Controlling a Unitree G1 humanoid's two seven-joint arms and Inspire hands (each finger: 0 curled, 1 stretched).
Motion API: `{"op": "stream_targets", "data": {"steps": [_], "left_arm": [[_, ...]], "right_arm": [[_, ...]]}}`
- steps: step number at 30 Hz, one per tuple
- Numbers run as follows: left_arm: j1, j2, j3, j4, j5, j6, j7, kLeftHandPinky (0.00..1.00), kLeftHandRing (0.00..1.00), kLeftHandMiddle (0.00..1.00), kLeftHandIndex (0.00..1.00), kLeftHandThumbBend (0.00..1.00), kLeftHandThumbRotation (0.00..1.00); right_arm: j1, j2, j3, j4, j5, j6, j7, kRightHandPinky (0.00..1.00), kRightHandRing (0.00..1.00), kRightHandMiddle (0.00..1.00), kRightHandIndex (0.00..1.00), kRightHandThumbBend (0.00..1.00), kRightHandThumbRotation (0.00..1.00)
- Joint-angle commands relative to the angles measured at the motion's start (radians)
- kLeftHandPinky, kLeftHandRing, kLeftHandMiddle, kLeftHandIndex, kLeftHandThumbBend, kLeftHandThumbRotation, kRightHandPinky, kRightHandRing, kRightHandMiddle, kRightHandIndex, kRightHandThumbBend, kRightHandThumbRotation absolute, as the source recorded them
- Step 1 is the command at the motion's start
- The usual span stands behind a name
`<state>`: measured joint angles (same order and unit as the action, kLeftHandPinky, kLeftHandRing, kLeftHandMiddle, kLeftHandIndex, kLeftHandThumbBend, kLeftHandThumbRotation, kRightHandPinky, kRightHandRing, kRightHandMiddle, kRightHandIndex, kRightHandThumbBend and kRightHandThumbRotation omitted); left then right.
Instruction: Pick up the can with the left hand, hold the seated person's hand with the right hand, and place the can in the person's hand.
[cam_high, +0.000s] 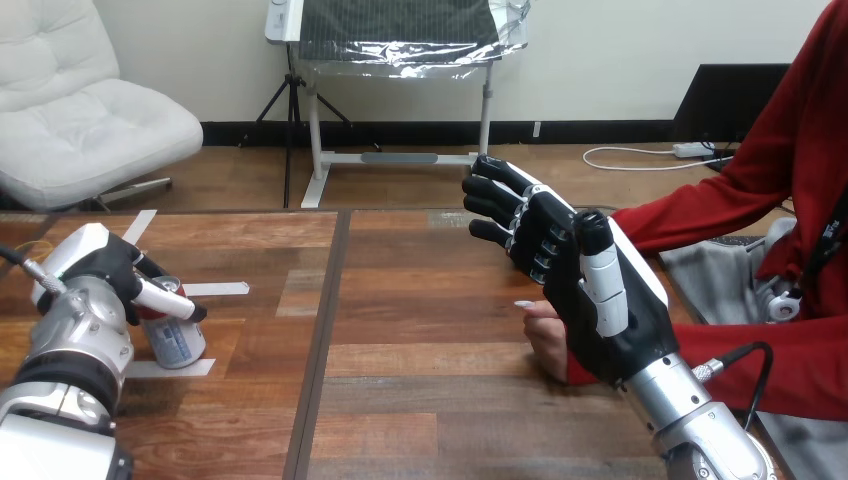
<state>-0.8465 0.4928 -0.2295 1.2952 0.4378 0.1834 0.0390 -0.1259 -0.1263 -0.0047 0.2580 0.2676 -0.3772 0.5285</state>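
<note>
A silver can (178, 338) with a red top stands upright on the table at the far left, on a strip of white tape. My left hand (100, 265) is against its upper part, with the thumb (168, 299) curled across the front of the can near the rim; the fingers behind it are hidden. My right hand (575, 270) is raised at centre right, open with its fingers straight and pointing up and left. The person's hand (543, 335), in a red sleeve, rests on the table just below and behind my right palm, which partly covers it. I cannot tell whether the two touch.
White tape strips (218, 289) lie on the wooden table near the can. A dark seam (325, 330) runs down the table between the can and the person's hand. The person's other red-sleeved arm (800, 375) lies along the right edge.
</note>
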Motion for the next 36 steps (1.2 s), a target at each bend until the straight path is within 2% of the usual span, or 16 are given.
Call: {"op": "stream_targets", "data": {"steps": [1,6,16,29,36], "left_arm": [[-0.083,-0.001,-0.006,-0.022,0.008,-0.007,0.02,0.4,0.48,0.54,0.55,0.69,0.0],[-0.084,-0.002,-0.006,-0.025,0.008,-0.005,0.02,0.39,0.46,0.52,0.54,0.7,0.0],[-0.074,-0.002,0.001,-0.035,0.003,-0.027,0.053,0.38,0.43,0.48,0.51,0.73,0.0],[-0.063,-0.002,0.01,-0.042,-0.004,-0.068,0.087,0.35,0.4,0.47,0.5,0.76,0.0],[-0.067,-0.004,0.013,-0.056,-0.008,-0.063,0.085,0.34,0.39,0.47,0.5,0.76,0.0]], "right_arm": [[-0.03,-0.006,-0.015,-0.05,0.002,-0.006,-0.01,0.89,0.91,0.88,0.89,0.9,1.0],[-0.031,-0.007,-0.015,-0.049,0.004,-0.004,-0.01,0.89,0.91,0.88,0.89,0.91,1.0],[-0.033,-0.009,-0.015,-0.045,0.01,-0.005,-0.004,0.89,0.9,0.88,0.89,0.91,1.0],[-0.031,-0.008,-0.014,-0.044,0.005,-0.005,-0.008,0.89,0.91,0.88,0.89,0.91,1.0],[-0.031,-0.008,-0.015,-0.041,0.004,-0.006,-0.008,0.89,0.91,0.89,0.89,0.91,1.0]]}}
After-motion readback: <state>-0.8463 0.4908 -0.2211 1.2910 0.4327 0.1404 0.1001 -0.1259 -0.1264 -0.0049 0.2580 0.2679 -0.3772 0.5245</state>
